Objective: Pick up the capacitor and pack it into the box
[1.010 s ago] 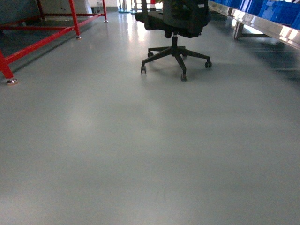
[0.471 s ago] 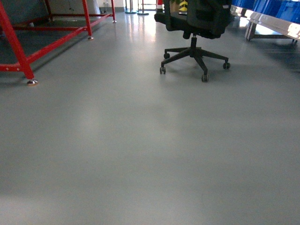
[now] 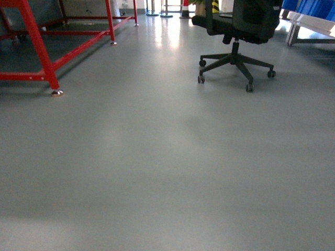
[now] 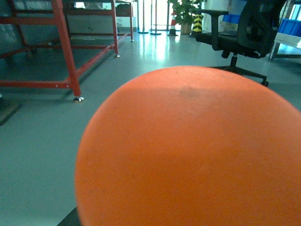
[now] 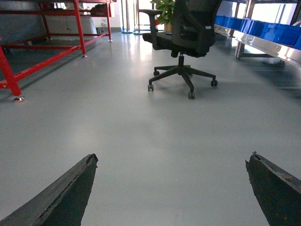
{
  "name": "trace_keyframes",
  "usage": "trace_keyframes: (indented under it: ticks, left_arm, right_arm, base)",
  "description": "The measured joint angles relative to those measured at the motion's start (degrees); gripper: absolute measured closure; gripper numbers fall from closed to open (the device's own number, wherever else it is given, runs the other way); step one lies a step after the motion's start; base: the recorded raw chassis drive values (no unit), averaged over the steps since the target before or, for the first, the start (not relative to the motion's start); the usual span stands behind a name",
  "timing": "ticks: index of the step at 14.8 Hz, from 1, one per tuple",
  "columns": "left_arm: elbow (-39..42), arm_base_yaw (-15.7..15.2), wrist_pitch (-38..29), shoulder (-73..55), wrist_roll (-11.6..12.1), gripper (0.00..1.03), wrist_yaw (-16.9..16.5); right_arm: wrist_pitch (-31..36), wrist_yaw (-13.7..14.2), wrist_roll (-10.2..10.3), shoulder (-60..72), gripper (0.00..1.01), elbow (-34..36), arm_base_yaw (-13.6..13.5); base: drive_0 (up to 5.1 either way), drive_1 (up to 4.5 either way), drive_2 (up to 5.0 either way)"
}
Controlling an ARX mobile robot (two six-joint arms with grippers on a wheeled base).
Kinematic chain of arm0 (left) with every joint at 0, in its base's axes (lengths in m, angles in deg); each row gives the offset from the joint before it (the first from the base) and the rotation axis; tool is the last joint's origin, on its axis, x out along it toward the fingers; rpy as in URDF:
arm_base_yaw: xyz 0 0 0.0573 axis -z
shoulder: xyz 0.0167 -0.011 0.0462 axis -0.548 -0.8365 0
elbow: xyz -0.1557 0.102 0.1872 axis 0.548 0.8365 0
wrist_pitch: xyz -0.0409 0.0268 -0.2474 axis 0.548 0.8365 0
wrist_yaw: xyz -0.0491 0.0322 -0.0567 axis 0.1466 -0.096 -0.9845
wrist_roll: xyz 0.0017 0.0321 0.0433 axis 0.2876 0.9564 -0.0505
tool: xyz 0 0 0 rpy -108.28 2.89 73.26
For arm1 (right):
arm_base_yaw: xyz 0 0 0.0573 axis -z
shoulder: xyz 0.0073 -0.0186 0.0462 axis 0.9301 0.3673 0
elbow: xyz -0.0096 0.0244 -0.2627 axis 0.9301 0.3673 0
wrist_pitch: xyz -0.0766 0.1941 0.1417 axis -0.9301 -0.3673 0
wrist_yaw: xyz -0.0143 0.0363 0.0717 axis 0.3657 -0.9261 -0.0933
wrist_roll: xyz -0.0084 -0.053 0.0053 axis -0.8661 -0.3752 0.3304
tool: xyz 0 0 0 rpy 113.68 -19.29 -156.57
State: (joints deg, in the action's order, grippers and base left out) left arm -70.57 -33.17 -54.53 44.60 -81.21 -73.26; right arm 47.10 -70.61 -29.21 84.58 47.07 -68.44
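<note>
Sliding rightward since earlier, the office chair (image 3: 238, 39) sits half cropped. Right gripper (image 5: 171, 188) spread wide; an orange dome (image 4: 193, 150) hides the left one. The dome is likely the capacitor, and blue boxes show.

Frame (image 3: 36, 57) left, chair (image 3: 238, 31) right (behind)

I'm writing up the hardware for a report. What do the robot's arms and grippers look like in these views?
Little shows. In the right wrist view, the right gripper has two black wedge-shaped fingers with rough, worn-looking edges. The left wrist view is mostly filled by a smooth orange rounded surface; the left gripper's fingers are hidden. The head view shows no arms, cables or markings.
</note>
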Motion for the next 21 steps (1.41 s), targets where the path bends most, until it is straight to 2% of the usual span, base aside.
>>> trace_keyframes:
  ticks: [21]
  left_arm:
    - [0.0,0.0,0.0,0.0,0.0,0.59,0.0]
  right_arm:
    - [0.0,0.0,0.0,0.0,0.03,0.0,0.0]
  base:
    - [-5.1,2.40,2.4]
